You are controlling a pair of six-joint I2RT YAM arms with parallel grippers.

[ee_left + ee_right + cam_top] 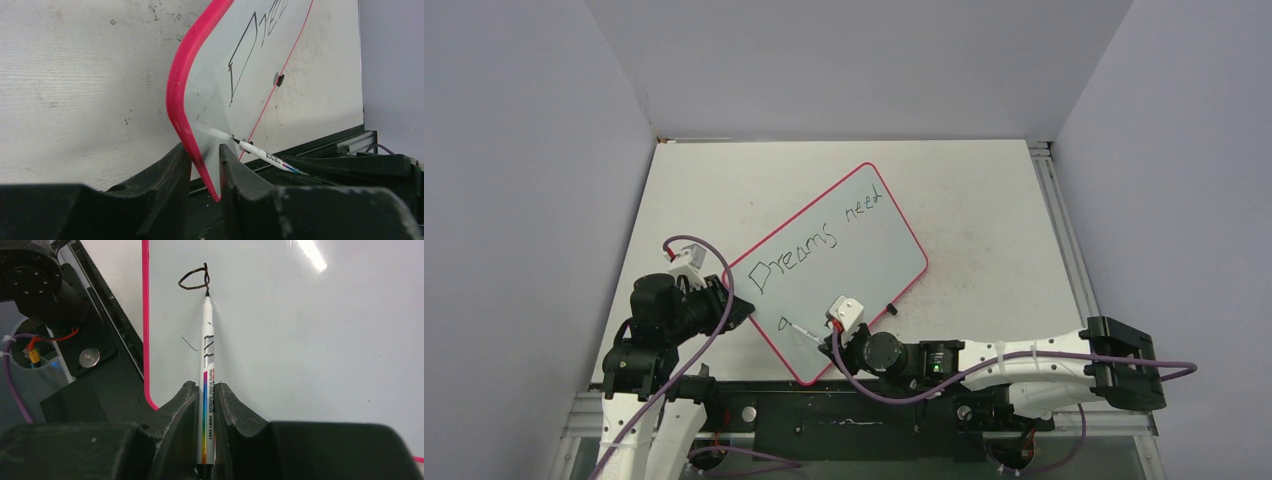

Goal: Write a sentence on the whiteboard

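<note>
Closest in, the right claw (204,390) is pinched tight around the whiteboard marker (207,355), with the tip touching the board at a small loop (194,279) that opens the second row. I'd go light and even on the pressure and use short strokes running parallel to the row above. Just past that, the left claw (205,155) is clamped on the pink-red rim at the left corner of the whiteboard (864,250), which lies diagonally on the worktop (984,200), and that grip wants to be firm so the board doesn't skate under the pen. Farther up, the sentence (819,240) reads "Dreams need", with bare board below it for the rest.
</note>
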